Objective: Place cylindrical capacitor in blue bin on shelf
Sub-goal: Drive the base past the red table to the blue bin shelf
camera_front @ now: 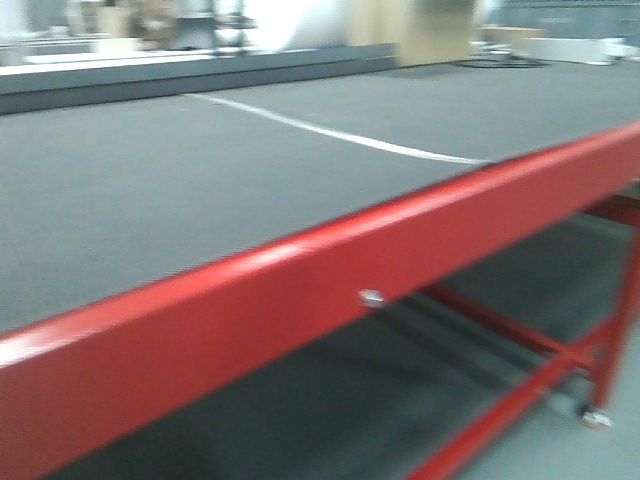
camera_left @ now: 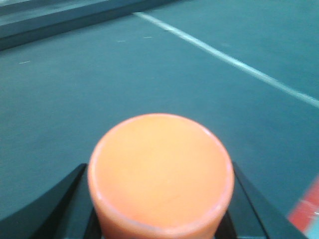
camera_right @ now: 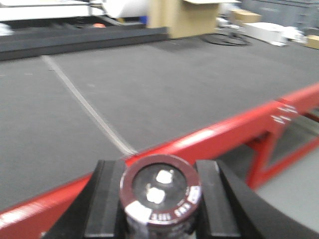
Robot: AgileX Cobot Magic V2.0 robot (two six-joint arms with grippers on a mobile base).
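In the right wrist view, the cylindrical capacitor (camera_right: 158,186) is a dark maroon can with two pale terminals on its top face. My right gripper (camera_right: 159,199) is shut on it, a black finger (camera_right: 105,199) pressed against each side. In the left wrist view, my left gripper (camera_left: 159,211) is shut on an orange cylinder (camera_left: 160,169) with a flat round top that hides most of the fingers. Both grippers hang over a grey mat. The blue bin and the shelf are out of view. Neither gripper shows in the front view.
A long table with a red metal frame (camera_front: 300,290) carries the grey mat (camera_front: 200,180), crossed by a white line (camera_front: 340,135). Red braces and a caster foot (camera_front: 597,418) sit below its edge. Cardboard boxes (camera_right: 184,17) and clutter stand beyond the far side.
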